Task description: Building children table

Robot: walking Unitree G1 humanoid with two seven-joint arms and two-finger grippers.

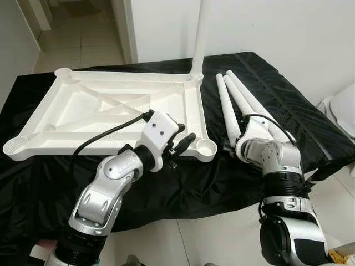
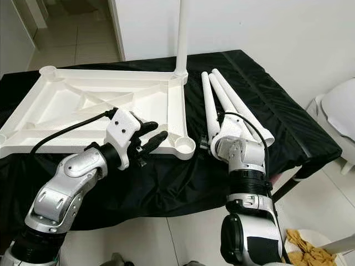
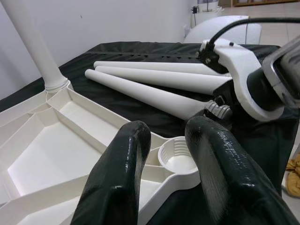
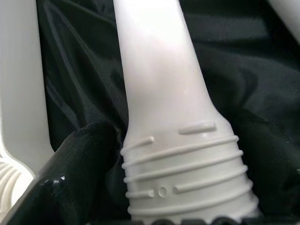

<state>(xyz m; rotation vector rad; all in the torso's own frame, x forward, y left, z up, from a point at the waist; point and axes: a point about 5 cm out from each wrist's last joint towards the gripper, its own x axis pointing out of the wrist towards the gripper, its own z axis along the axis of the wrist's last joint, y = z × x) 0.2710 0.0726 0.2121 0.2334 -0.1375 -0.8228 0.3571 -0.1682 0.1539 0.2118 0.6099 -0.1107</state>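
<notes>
The white plastic tabletop [image 1: 72,111] lies upside down on a black cloth. One white leg [image 1: 199,33] stands upright in its far right corner socket. Three loose legs [image 1: 233,100] lie side by side on the cloth to the right. My left gripper [image 1: 186,143] hovers open and holds nothing, just short of the near right corner socket [image 3: 178,157]. My right gripper [image 2: 208,145] is low on the cloth at the threaded end of the nearest loose leg [image 4: 164,93]. It is open, with one black finger [image 4: 65,173] beside the threads and a small gap between them.
The cloth-covered table's [image 1: 166,194] front edge is just before my body, with tiled floor below. A white chair [image 1: 341,108] stands to the right, a wall behind. A black cable [image 1: 105,136] from my left arm trails over the tabletop. A container of yellow pieces [image 2: 305,244] sits on the floor.
</notes>
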